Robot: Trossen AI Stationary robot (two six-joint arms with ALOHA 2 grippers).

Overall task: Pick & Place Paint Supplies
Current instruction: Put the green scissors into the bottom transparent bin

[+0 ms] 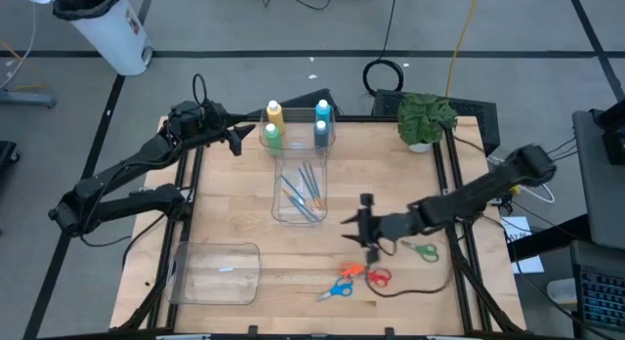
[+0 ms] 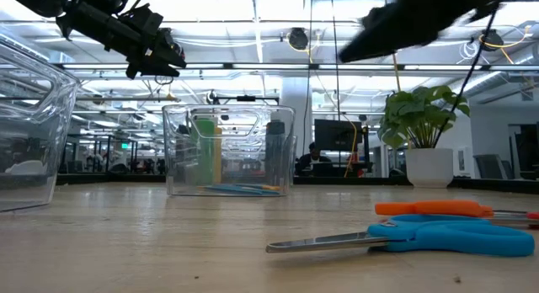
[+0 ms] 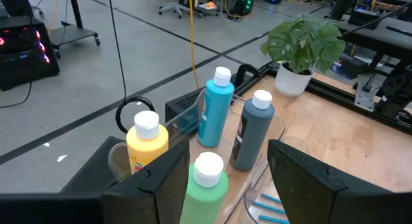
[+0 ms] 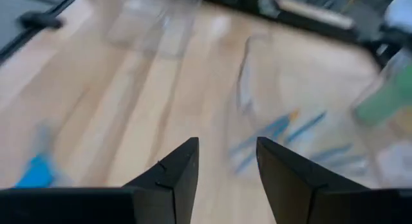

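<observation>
hovering right gripper (image 1: 366, 226) parted, empty, brushes (image 1: 302, 191) in clear bin (image 1: 284, 209) just beside, left gripper (image 1: 237, 137) parted near bottles (image 1: 272, 112)

Motion blur smears the brushes (image 4: 283, 137), perhaps four, uncountable.

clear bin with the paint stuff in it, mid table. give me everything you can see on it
The clear bin is a see-through, plastic-looking rectangular container, upright on the wooden table near its far-middle edge. In a separate clear bin just beyond it four white-capped bottles stand upright: yellow, green, light blue and grey-blue. Several thin brushes with blue handles and some orange tips lie flat on the floor of the nearer bin. No gripper touches it.
</observation>
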